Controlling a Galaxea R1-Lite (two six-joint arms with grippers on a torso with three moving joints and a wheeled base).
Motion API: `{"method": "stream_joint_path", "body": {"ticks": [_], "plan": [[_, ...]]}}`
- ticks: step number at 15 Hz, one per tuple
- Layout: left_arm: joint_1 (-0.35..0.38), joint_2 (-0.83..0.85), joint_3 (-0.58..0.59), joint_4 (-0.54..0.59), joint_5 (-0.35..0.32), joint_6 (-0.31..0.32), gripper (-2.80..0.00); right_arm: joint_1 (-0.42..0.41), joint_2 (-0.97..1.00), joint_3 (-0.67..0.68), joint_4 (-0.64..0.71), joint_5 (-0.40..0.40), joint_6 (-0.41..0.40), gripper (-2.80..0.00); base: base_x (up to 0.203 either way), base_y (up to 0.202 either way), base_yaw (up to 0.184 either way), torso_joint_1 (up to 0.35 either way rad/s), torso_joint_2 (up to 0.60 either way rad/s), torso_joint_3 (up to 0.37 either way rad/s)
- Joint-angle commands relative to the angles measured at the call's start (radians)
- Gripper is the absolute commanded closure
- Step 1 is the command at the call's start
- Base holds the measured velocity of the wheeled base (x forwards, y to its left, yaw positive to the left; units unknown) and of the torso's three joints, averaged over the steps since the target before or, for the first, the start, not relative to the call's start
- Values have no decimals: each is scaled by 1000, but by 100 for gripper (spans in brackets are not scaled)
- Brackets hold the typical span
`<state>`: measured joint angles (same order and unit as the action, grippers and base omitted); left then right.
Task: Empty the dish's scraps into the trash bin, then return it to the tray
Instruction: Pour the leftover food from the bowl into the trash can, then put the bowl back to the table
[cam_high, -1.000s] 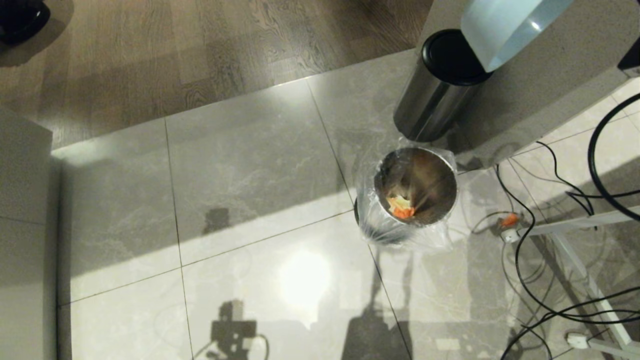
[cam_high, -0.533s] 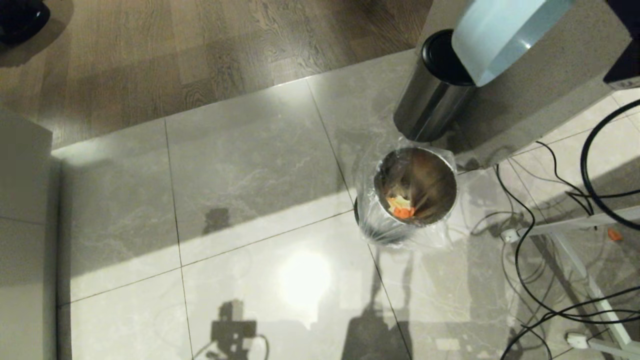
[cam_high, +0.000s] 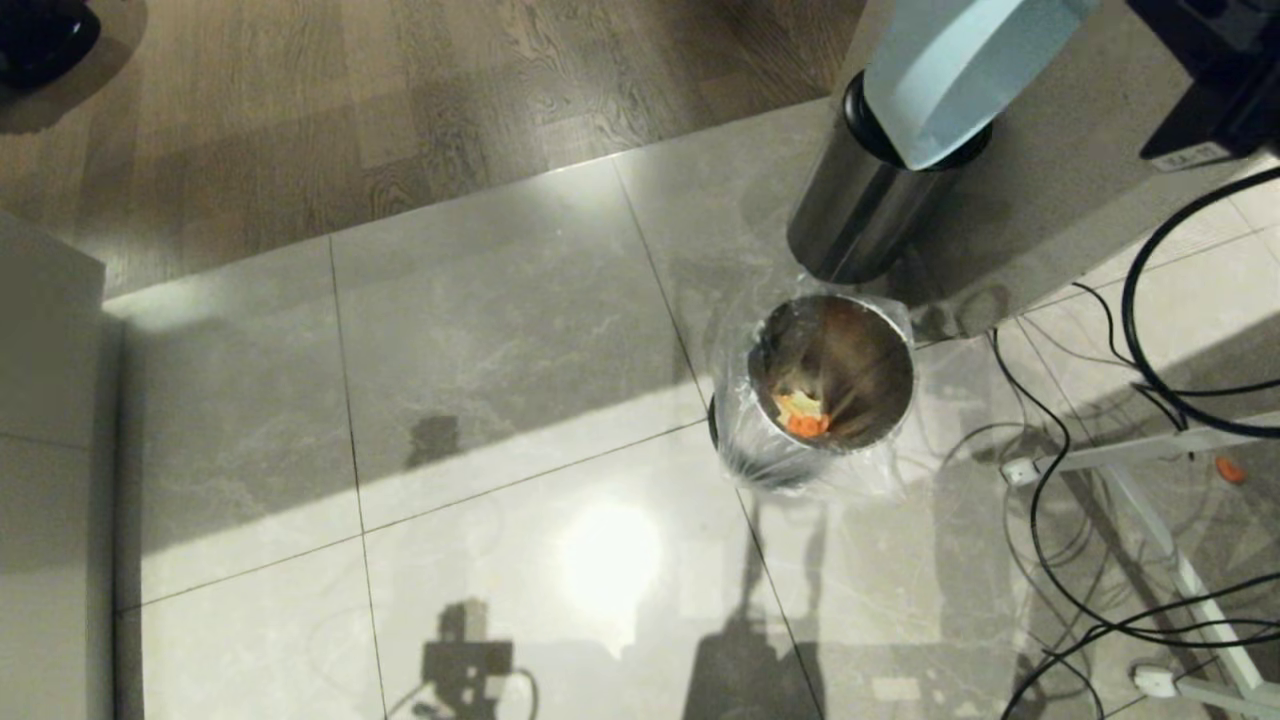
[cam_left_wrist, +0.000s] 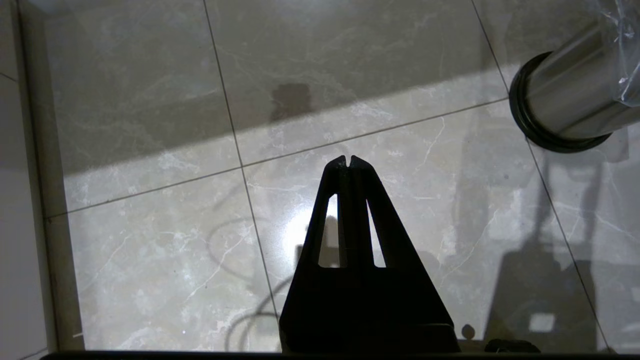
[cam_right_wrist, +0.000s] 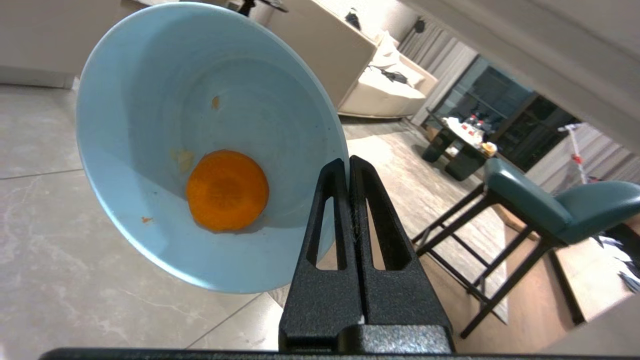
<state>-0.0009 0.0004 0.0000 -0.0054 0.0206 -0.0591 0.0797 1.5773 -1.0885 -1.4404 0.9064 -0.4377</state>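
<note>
L gripper (cam_left_wrist: 348, 159) is idling w/ tips pressed together over bare tile. Trash bin (cam_high: 832, 372), centre-right of head frame, is holding scraps (cam_high: 803, 414); one orange bit (cam_high: 1229, 469) is lying on the floor at right. R gripper (cam_right_wrist: 348, 162), clenched on the dish (cam_right_wrist: 200, 150) rim, is carrying it leftward across the upper right. One carrot slice (cam_right_wrist: 227, 190) is clinging inside, so emptying isn't complete.

The dish (cam_high: 940, 70) is cut by the head view's upper edge; its rim grip is hidden. Trash bin (cam_high: 830, 370) contents appear partly in shadow.
</note>
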Motion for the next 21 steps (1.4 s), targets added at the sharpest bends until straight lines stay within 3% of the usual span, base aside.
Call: {"method": "stream_joint_path", "body": {"ticks": [1, 6, 11, 21], "plan": [[-1, 1, 0, -1, 1, -1, 0, 8, 32, -17, -11, 7, -20, 0, 0, 0, 0, 0, 0, 0], [0, 1, 0, -1, 1, -1, 0, 9, 62, -23, -71, 30, -46, 0, 0, 0, 0, 0, 0, 0], [-1, 1, 0, -1, 1, -1, 0, 18, 100, -121, -75, 23, -48, 0, 0, 0, 0, 0, 0, 0], [1, 1, 0, -1, 1, -1, 0, 83, 115, -82, -130, 25, -57, 0, 0, 0, 0, 0, 0, 0]]}}
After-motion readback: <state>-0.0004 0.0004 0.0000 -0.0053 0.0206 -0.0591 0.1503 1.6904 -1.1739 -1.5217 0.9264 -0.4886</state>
